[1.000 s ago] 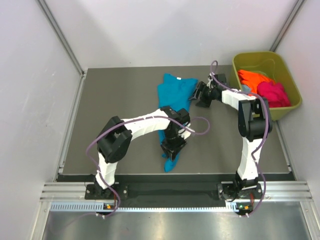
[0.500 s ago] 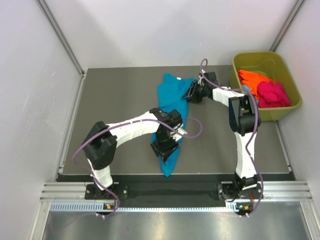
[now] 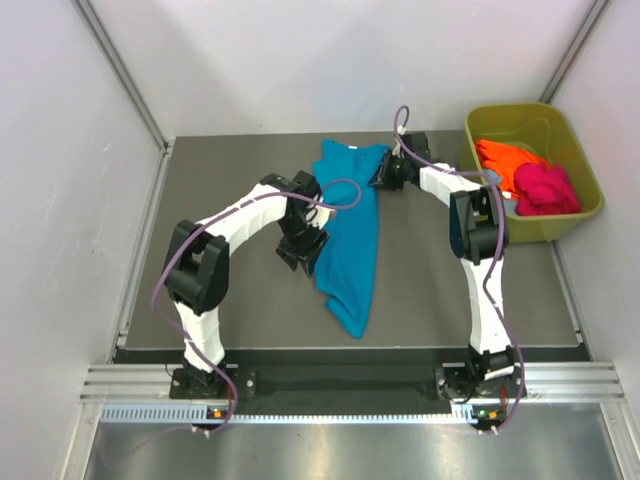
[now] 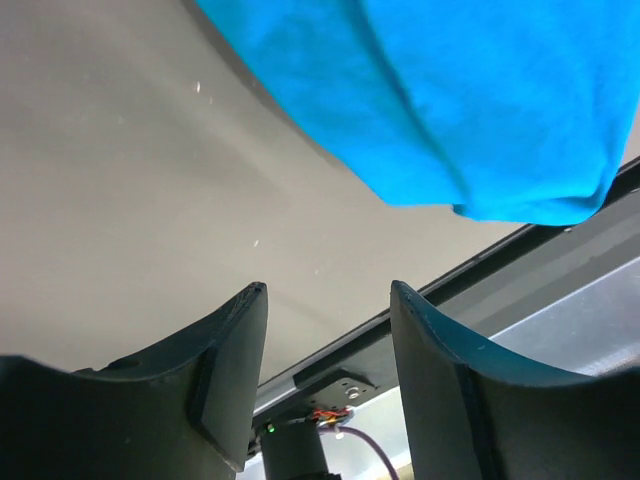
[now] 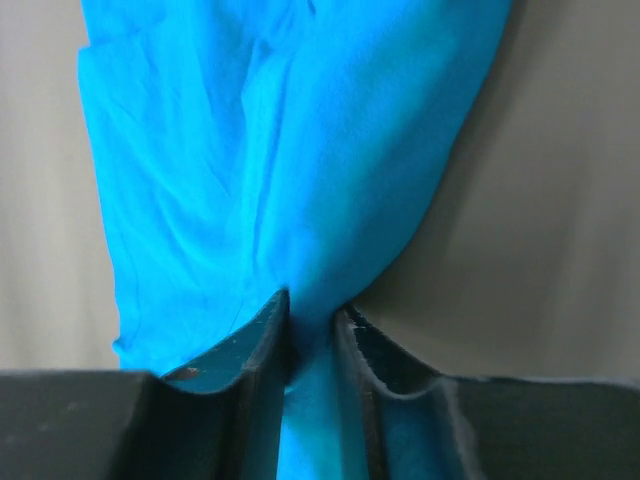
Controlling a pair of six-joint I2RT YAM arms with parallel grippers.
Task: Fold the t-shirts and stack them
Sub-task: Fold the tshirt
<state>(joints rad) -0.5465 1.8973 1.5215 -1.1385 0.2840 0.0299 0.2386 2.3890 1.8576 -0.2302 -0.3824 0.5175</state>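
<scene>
From above, the teal-blue t-shirt (image 3: 350, 240) lies in a long, bunched strip on the dark grey table (image 3: 230, 180), well to the left of the olive-green tub (image 3: 515, 110). The collar end is level with the tub and the other end is drawn toward the arm bases. Any neck label is too small to read here. An orange t-shirt (image 3: 505, 157) and a magenta-pink t-shirt (image 3: 545, 188) sit crumpled together inside the tub. The right gripper (image 3: 383, 177) meets the corner of the teal shirt nearest the tub. The left gripper (image 3: 300, 250) is at the shirt's edge away from the tub.

In the left wrist view, the left gripper (image 4: 325, 370) has its fingers (image 4: 232, 380) spread wide with only bare table (image 4: 130, 200) between them. The teal cloth (image 4: 470, 100) lies beyond the tips, apart from them.

In the right wrist view, the right gripper (image 5: 312, 325) has its fingers drawn narrow, pinching a gathered fold of the teal shirt (image 5: 280, 170), which fans out ahead over the table (image 5: 540, 200).
</scene>
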